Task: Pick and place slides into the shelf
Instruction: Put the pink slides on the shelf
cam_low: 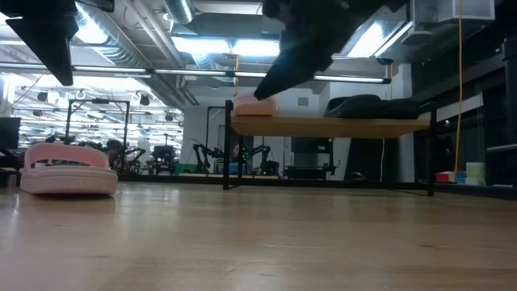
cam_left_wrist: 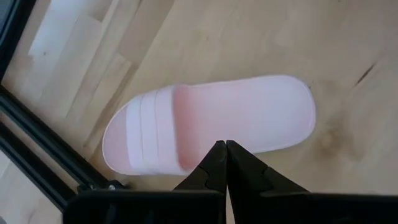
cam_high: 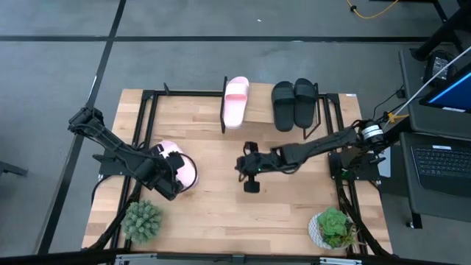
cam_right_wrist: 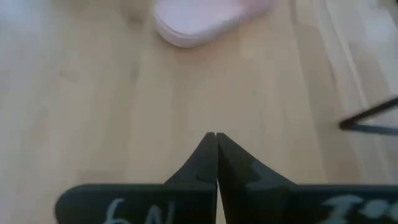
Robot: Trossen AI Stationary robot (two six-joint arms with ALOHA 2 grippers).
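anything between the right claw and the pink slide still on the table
Nothing: in the high view only bare tabletop lies between the right claw and the pink slide, which sits under the left claw.

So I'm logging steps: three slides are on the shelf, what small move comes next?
Probably open the left gripper: its fingers are shut above the pink slide left on the table, so it cannot grasp yet. The right gripper is still moving at mid-table.

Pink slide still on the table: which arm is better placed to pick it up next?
Left. The left gripper hangs directly over the pink slide at the table's left side, fingers closed. The right gripper is mid-table, farther off, also closed. The other three slides are already on the shelf.
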